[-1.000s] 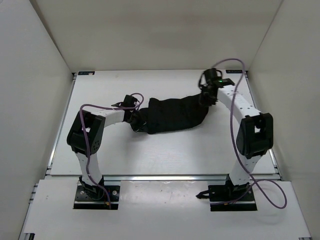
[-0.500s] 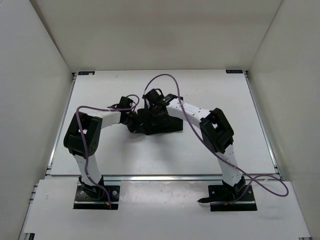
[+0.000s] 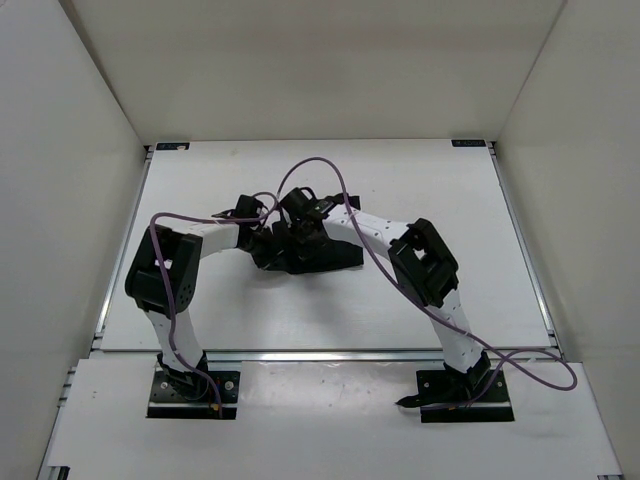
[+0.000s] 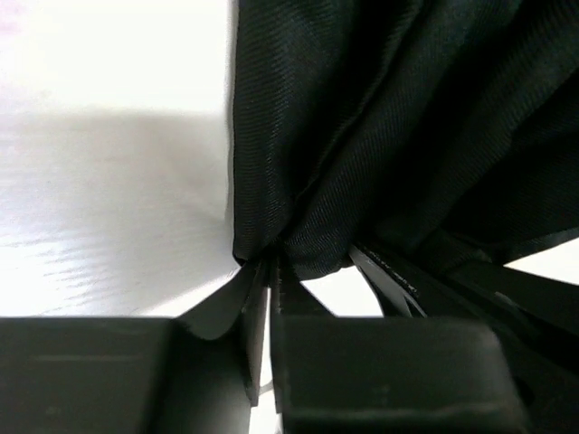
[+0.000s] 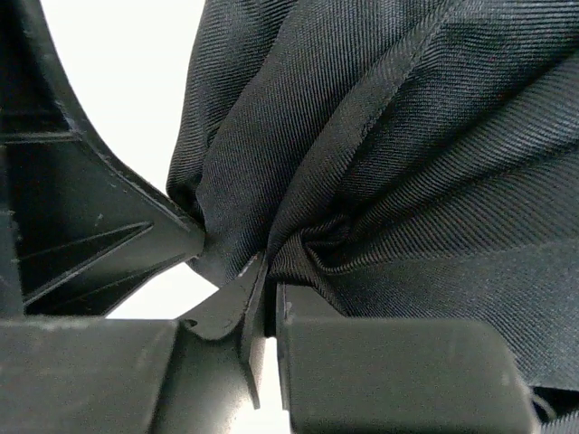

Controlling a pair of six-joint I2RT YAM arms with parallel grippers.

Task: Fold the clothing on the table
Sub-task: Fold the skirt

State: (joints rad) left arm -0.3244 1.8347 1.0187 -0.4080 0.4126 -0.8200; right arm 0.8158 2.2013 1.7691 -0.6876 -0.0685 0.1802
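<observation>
The black clothing lies doubled over in a compact heap at the middle of the white table. My left gripper sits at the heap's left edge. My right gripper reaches across from the right and sits just beside it, over the same end. In the left wrist view the left gripper has its fingers nearly together, with pleated clothing bunched at the tips. In the right wrist view the right gripper pinches a gathered fold of the clothing.
Purple cables loop above both wrists. Metal rails edge the table, and white walls stand on three sides. Part of the left gripper's black body shows close beside the right fingers.
My right gripper swept left across the table with the garment's right end and laid it over the left end, so the long strip is now a short heap. The left arm barely moved.
</observation>
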